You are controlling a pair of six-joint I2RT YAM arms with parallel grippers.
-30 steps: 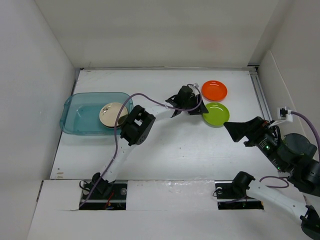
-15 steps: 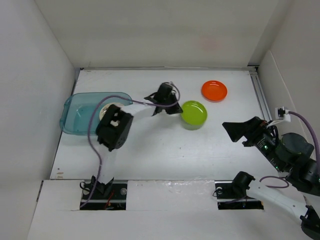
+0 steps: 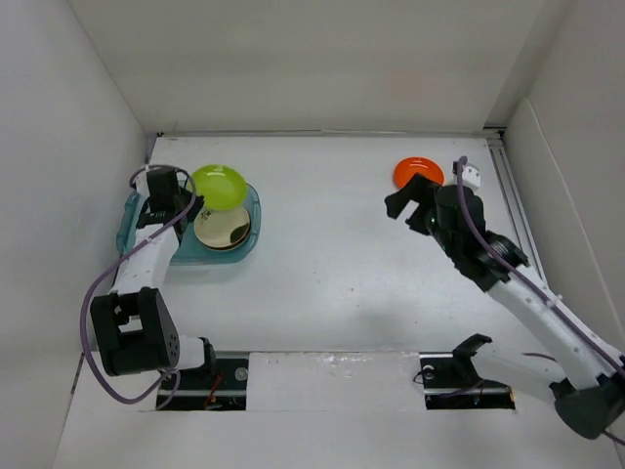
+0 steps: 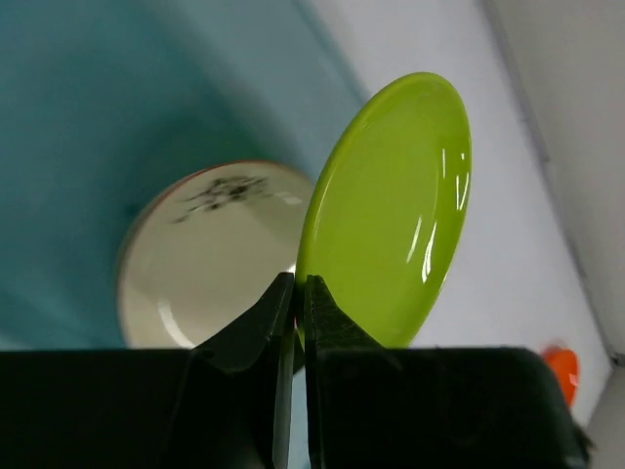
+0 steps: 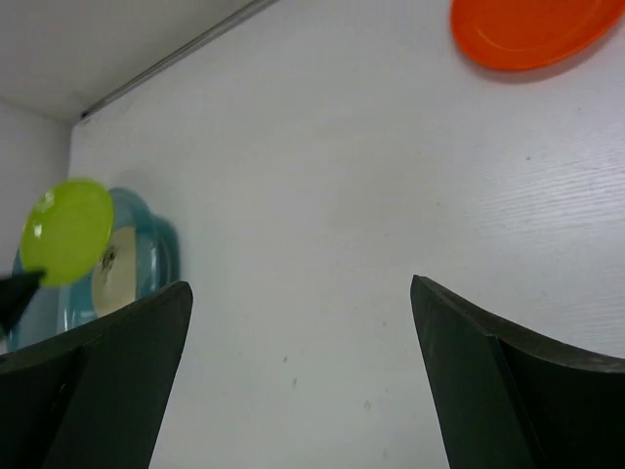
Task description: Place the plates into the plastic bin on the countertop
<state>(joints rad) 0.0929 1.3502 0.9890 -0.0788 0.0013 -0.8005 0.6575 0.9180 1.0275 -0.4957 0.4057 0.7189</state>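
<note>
Your translucent teal rectangular plastic bin (image 3: 195,254) sits far left on the matte white countertop (image 3: 332,264). A cream round plate with a dark patch (image 3: 223,231) lies flat inside.

Your left gripper (image 4: 296,283) pinches the rim of the lime green round plate (image 4: 391,205), which is tilted above the bin.

Your right gripper (image 5: 301,285) has its fingers spread and holds nothing. It is near the orange round plate (image 3: 418,171), which lies on the countertop.

Three plates are in view: one lime green plate (image 3: 219,186), one cream plate (image 3: 223,230) and one orange plate (image 3: 418,173). There is one teal bin (image 4: 117,88).
</note>
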